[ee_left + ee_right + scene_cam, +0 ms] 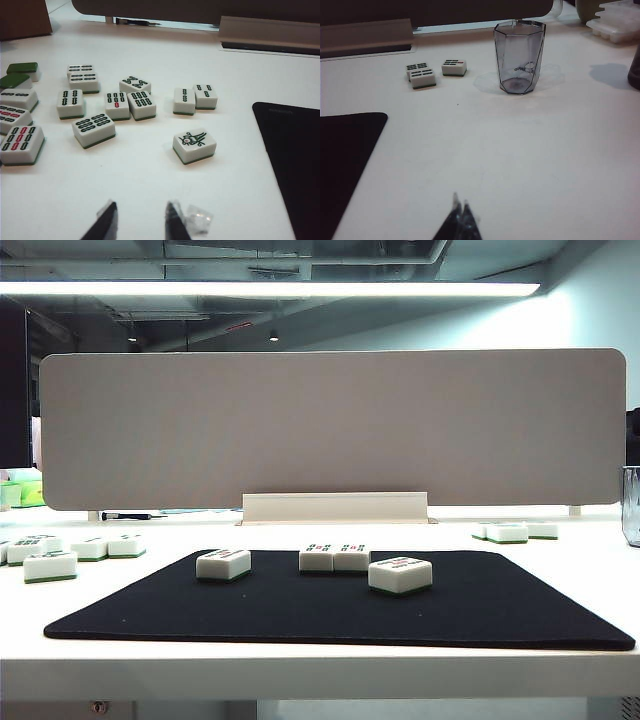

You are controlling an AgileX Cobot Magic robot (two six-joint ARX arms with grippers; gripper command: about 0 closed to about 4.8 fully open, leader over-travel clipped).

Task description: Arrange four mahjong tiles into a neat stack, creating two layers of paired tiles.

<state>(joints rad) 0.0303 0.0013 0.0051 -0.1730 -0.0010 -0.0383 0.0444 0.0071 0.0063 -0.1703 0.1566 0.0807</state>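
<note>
A: Where do the arms sit?
B: Both low over the white table (530, 165). The left gripper (141, 220) stands parted, empty; the right gripper (460, 212) is pinched closed, empty.
A: The mahjong tiles (335, 558)?
B: Unstacked on the black mat (500, 610), well ahead of both.

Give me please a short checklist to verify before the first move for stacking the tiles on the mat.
1. Four tiles on the mat: ok; left tile, touching pair, right tile.
2. Stack begun: not ok; all four lie single.
3. Left gripper free: ok; fingers apart, holding nothing, above bare table.
4. Right gripper ready to grasp: not ok; fingers together, off the mat.
5. Glass clear of the right gripper: ok.
6. Spare tiles off the mat: ok.
</note>
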